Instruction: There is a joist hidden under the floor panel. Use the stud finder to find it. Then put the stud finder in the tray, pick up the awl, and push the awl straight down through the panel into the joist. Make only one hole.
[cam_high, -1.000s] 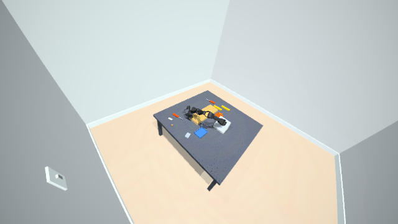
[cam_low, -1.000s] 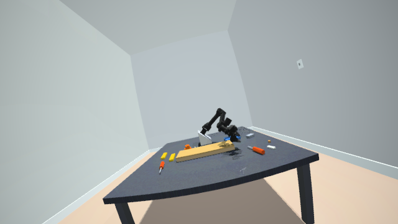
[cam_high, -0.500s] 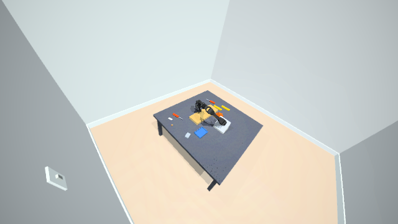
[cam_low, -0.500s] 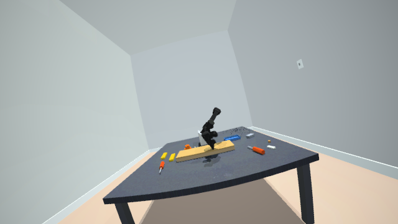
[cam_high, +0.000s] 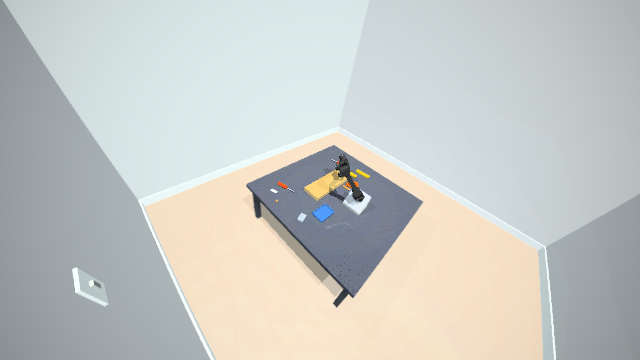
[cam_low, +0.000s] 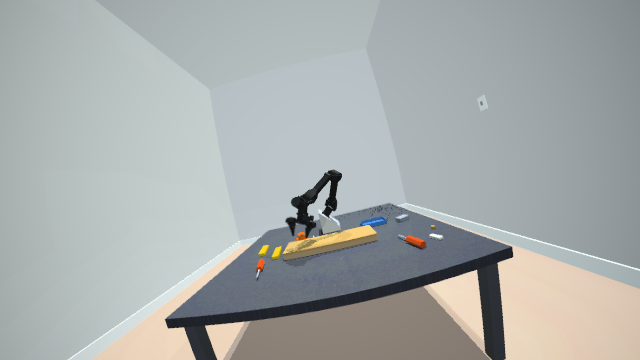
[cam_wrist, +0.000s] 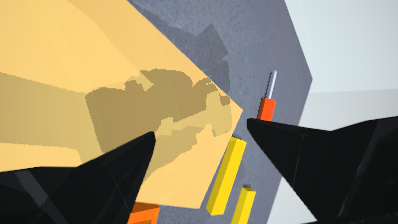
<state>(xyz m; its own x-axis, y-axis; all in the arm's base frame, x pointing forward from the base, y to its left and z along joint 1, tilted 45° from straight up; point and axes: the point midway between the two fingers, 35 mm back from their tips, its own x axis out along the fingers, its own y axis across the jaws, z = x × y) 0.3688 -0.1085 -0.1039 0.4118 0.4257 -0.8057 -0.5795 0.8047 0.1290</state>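
Observation:
My gripper (cam_low: 300, 233) (cam_wrist: 201, 129) is open and empty, pointing down above the end of the wooden floor panel (cam_high: 315, 192) (cam_low: 345, 241) (cam_wrist: 175, 185) by the yellow bars. One orange-handled tool with a thin metal shaft (cam_low: 260, 265) (cam_wrist: 266, 109) lies beyond that end, past the right fingertip in the wrist view. A thicker orange-handled tool (cam_high: 282, 185) (cam_low: 415, 242) lies near the panel's other end. Which of them is the awl is not clear. The blue tray (cam_high: 323, 213) (cam_low: 373, 221) shows nothing clearly in it. The stud finder cannot be told for certain; an orange object (cam_wrist: 145, 215) lies beside the panel.
Two yellow bars, one (cam_high: 363, 173) (cam_low: 263, 250) (cam_wrist: 243, 206) and another (cam_low: 276, 252) (cam_wrist: 227, 176), lie near the panel's end. A grey block (cam_high: 302, 217) (cam_low: 402, 218) is by the tray. A white piece (cam_high: 273, 191) (cam_low: 436, 236) and a small orange cube (cam_high: 277, 201) (cam_low: 433, 227) lie farther off.

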